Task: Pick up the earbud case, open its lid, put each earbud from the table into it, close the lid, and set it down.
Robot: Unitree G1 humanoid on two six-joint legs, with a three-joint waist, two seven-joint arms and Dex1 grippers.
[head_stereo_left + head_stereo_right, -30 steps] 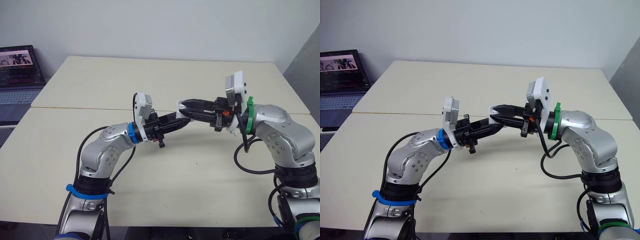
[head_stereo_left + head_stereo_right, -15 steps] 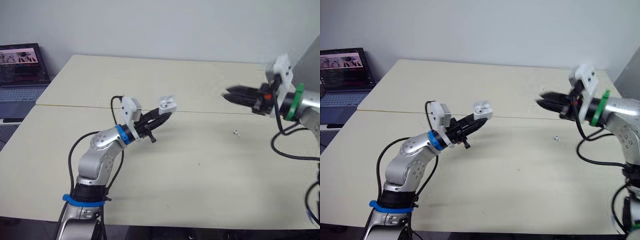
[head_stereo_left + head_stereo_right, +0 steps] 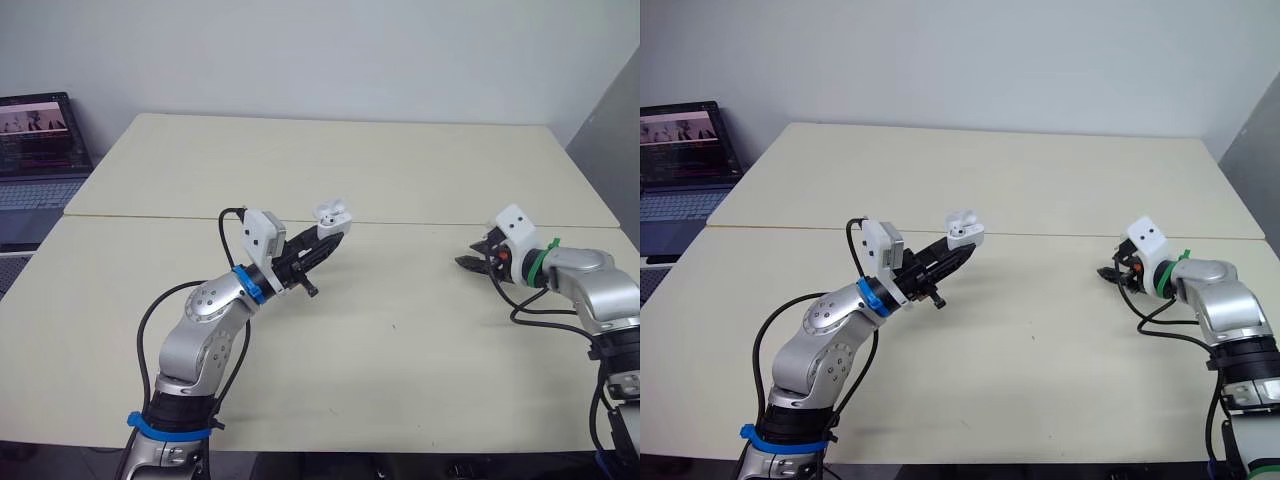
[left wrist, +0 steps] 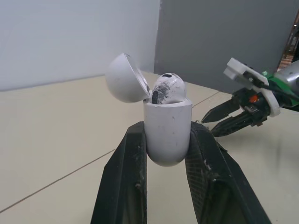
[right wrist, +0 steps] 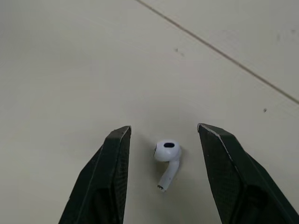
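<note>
Item: pale beige two-part table (image 3: 400, 170); landmark, its seam (image 3: 180, 217).

Change: a second ago both grippers met above the seam at mid-table. The right arm has since swung out and dropped to the tabletop on the robot's side of the seam.

- Right gripper (image 5: 163, 130): jaws partly open, holding nothing, one finger either side of a loose white stemmed earbud (image 5: 167, 151) lying flat.
- Left gripper (image 3: 334, 233): clamped on the small glossy white rounded earbud case (image 4: 167, 133), raised roughly over the seam.

Case: upright, scuffed, domed lid (image 4: 124, 78) hinged back; seated earbud (image 4: 168, 87) protrudes from one socket.

Reading: first bud loaded, second pickup imminent.
</note>
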